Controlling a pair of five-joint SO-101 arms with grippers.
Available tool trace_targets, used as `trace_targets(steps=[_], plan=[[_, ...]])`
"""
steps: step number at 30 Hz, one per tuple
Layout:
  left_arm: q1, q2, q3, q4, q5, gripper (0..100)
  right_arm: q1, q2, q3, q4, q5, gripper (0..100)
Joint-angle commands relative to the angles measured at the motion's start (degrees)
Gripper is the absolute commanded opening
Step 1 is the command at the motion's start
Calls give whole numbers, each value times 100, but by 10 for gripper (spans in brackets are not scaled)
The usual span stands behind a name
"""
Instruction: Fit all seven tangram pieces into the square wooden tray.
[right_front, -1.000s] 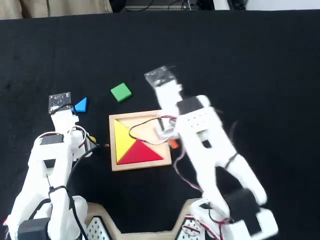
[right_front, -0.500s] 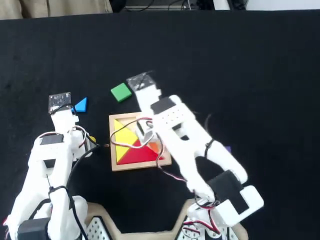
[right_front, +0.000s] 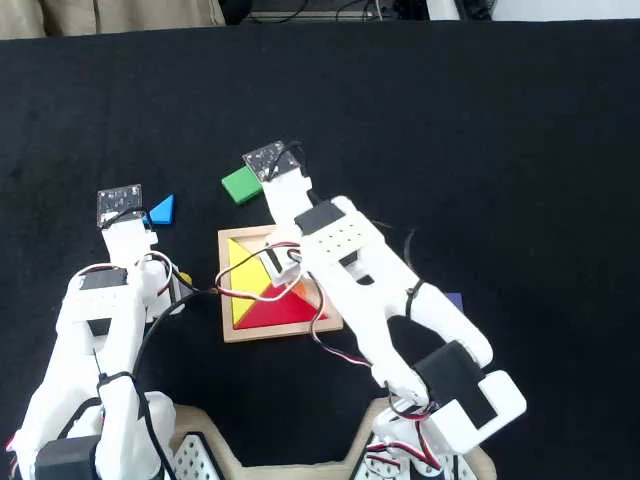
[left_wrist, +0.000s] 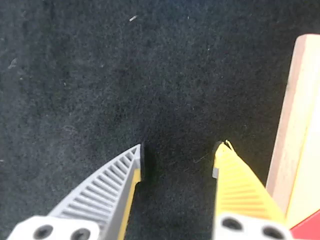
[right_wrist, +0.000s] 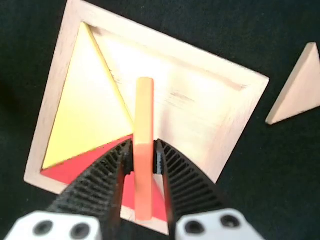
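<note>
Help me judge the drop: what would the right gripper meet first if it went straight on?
Likely the wooden tray, its bare floor beside the yellow triangle; the orange piece in the jaws touches first. Depth unclear.

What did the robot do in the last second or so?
The right arm swung left from the tray's right edge to above its middle, with the orange piece clamped on edge in its pincer. The left arm, green square, blue triangle and the yellow triangle and red triangle in the tray stayed put.
</note>
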Motion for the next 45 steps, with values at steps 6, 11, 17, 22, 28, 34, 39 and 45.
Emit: trace_targets(steps=[6,11,17,22,28,34,39,45], plan=[[84,-105,-4,-53,53,234,97,40,-13,-158,-44,11],[84,-105,-4,-44,53,234,97,514,-57,-158,-44,11],[84,-105,-4,-44,53,234,105,743,-57,-273,-35,11],[84,-105,-4,-53,53,234,132,743,-75,-246,0,11],[84,-105,-4,-53,53,234,132,743,-84,-229,158,42],[84,-105,-4,-53,53,234,97,637,-75,-79,185,233],[84,-105,-4,-53,53,234,132,163,-4,-70,185,172],[84,-105,-4,-53,53,234,237,-40,180,-123,422,103]])
